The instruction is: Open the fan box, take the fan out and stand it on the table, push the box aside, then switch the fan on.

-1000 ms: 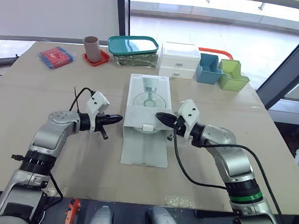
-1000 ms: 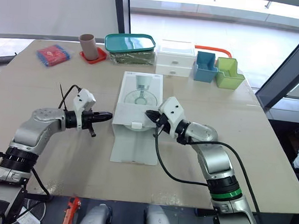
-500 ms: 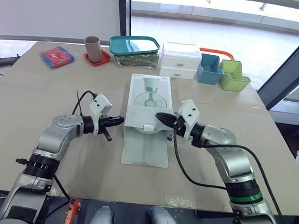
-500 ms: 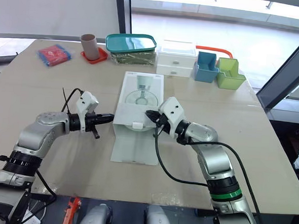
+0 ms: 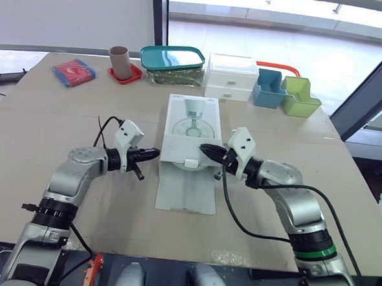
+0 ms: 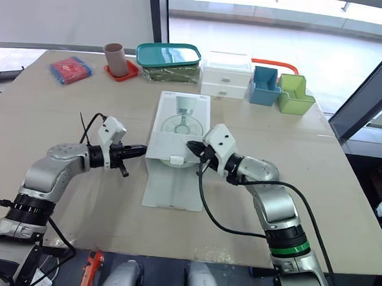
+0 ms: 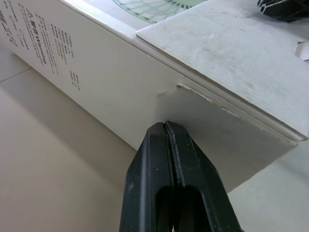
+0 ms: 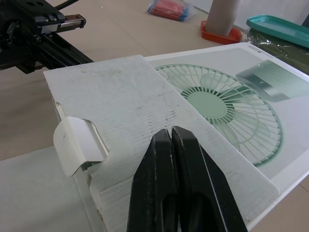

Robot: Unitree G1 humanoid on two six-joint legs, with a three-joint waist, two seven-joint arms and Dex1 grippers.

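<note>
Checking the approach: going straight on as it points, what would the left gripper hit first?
The box: the left gripper points at its side wall just below the flap, and looks close to it, though depth is unclear.

Office-like robotics test room. A wide beige laminate surface (image 5: 62, 122) sits against tall glazing with a dark metal window frame (image 5: 158, 14), with pale tiled floor (image 5: 294, 42) beyond. Desk storage lines the far edge: small white plastic drawer unit (image 5: 230, 77), blue plastic organiser bin (image 5: 267, 88), green plastic organiser bin (image 5: 300, 96), teal tray on a plastic-wrapped olive-green package (image 5: 172, 59). The cabled left end effector (image 5: 155, 152) and right end effector (image 5: 202, 147) reach over the surface.
</note>
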